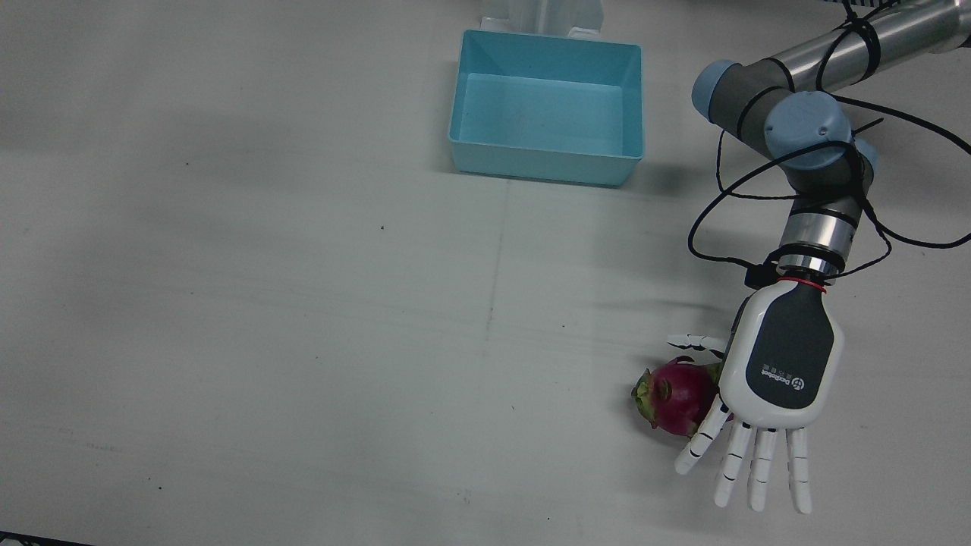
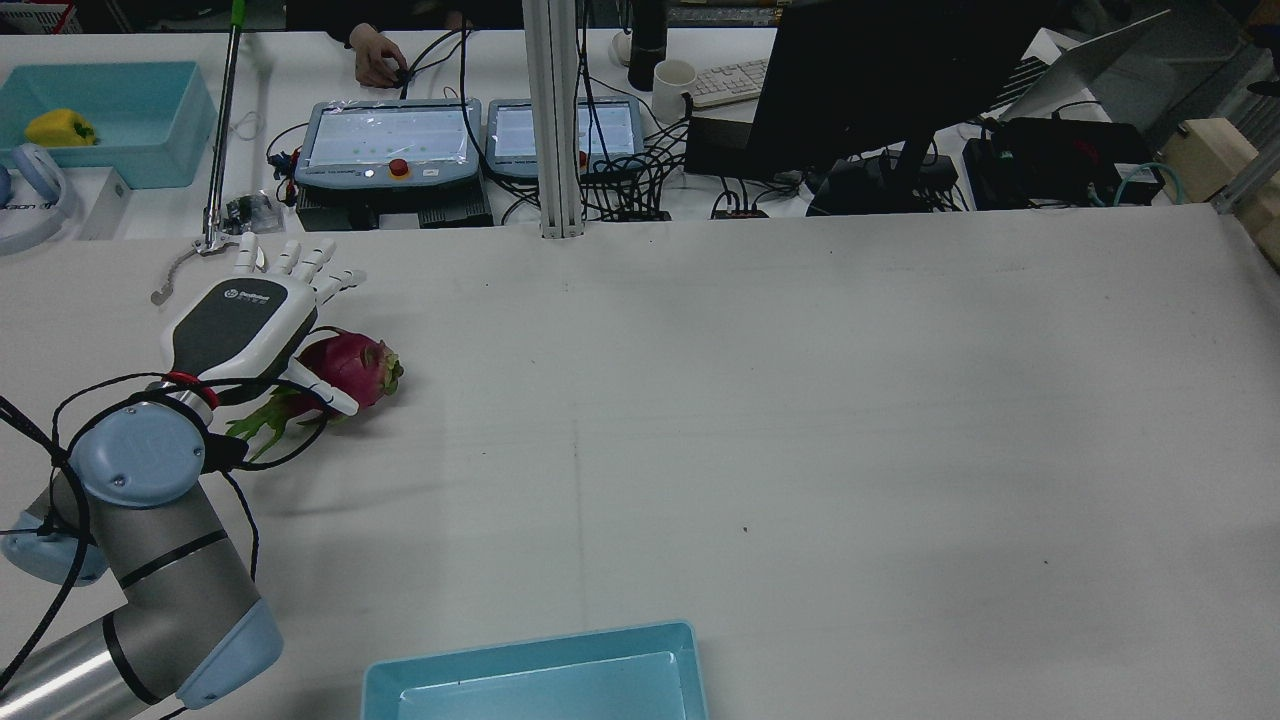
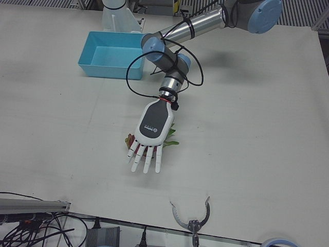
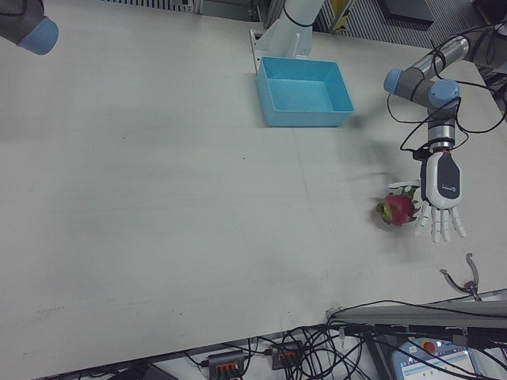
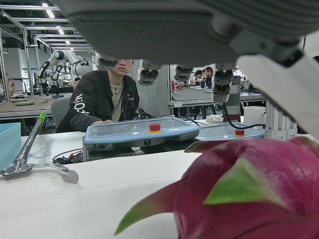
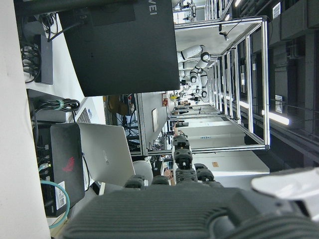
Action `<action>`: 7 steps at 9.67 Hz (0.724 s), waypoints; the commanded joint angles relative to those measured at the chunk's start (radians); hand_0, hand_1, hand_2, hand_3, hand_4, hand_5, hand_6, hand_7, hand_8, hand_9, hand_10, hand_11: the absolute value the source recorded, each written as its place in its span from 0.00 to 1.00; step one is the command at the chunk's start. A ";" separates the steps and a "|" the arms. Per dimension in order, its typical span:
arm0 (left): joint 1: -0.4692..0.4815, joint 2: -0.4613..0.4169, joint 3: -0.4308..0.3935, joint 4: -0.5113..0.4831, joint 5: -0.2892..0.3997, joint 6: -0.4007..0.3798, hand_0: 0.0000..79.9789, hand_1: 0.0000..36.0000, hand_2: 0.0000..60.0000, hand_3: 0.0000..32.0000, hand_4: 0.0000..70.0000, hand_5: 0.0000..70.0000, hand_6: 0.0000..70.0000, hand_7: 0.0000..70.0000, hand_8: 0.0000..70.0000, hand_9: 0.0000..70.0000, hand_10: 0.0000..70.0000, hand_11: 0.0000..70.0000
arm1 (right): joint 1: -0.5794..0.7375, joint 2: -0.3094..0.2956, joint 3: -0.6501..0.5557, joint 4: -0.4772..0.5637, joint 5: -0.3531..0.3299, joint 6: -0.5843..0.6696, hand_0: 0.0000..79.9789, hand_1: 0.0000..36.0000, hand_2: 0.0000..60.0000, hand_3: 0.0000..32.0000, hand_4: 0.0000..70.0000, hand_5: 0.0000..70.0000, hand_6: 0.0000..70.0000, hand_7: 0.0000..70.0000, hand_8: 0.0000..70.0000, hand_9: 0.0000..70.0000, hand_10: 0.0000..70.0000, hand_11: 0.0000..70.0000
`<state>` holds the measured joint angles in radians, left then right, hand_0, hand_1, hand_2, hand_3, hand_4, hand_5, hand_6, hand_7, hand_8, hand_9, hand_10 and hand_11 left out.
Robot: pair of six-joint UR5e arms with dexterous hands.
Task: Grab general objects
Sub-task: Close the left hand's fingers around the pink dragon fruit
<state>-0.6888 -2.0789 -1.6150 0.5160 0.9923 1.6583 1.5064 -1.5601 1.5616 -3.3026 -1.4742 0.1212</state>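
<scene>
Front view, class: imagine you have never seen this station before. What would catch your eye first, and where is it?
The magenta dragon fruit stands out on the pale table, near the operators' edge on the robot's left side. The white and grey left hand hovers partly over it, fingers spread and not closed on it. The empty light blue bin sits at the table's far middle, by the pedestals.

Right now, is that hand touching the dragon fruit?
Cannot tell. In the front view the left hand overlaps the dragon fruit with straight fingers; no view shows contact or gap.
</scene>
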 commanded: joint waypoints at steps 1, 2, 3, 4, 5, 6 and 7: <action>-0.003 0.002 0.055 -0.060 0.000 0.063 0.56 0.27 0.17 0.62 0.00 0.21 0.00 0.10 0.16 0.00 0.00 0.01 | 0.000 0.000 0.000 0.000 0.000 0.000 0.00 0.00 0.00 0.00 0.00 0.00 0.00 0.00 0.00 0.00 0.00 0.00; -0.003 0.002 0.056 -0.062 0.000 0.063 0.56 0.28 0.17 0.64 0.00 0.22 0.00 0.10 0.16 0.00 0.00 0.01 | 0.000 0.000 0.000 0.000 0.000 0.000 0.00 0.00 0.00 0.00 0.00 0.00 0.00 0.00 0.00 0.00 0.00 0.00; -0.003 0.003 0.058 -0.063 0.000 0.064 0.56 0.28 0.18 0.68 0.00 0.22 0.00 0.10 0.16 0.00 0.00 0.00 | 0.000 0.000 0.000 0.000 0.000 0.000 0.00 0.00 0.00 0.00 0.00 0.00 0.00 0.00 0.00 0.00 0.00 0.00; -0.003 0.003 0.063 -0.063 0.000 0.064 0.56 0.28 0.18 0.68 0.00 0.22 0.00 0.10 0.17 0.00 0.00 0.00 | 0.000 0.000 0.000 0.000 0.000 0.000 0.00 0.00 0.00 0.00 0.00 0.00 0.00 0.00 0.00 0.00 0.00 0.00; 0.000 0.002 0.087 -0.068 0.000 0.064 0.56 0.28 0.18 0.68 0.00 0.22 0.00 0.09 0.17 0.00 0.00 0.00 | 0.000 0.000 0.000 0.000 0.000 0.000 0.00 0.00 0.00 0.00 0.00 0.00 0.00 0.00 0.00 0.00 0.00 0.00; 0.003 0.002 0.117 -0.082 0.000 0.064 0.56 0.28 0.18 0.66 0.00 0.22 0.00 0.09 0.17 0.00 0.00 0.00 | -0.002 0.000 0.000 0.000 0.000 0.000 0.00 0.00 0.00 0.00 0.00 0.00 0.00 0.00 0.00 0.00 0.00 0.00; 0.005 0.002 0.142 -0.094 0.000 0.066 0.57 0.29 0.18 0.64 0.00 0.24 0.00 0.09 0.17 0.00 0.00 0.00 | -0.002 0.000 0.000 0.000 0.000 0.000 0.00 0.00 0.00 0.00 0.00 0.00 0.00 0.00 0.00 0.00 0.00 0.00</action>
<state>-0.6888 -2.0766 -1.5273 0.4454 0.9925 1.7221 1.5060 -1.5600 1.5616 -3.3027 -1.4741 0.1212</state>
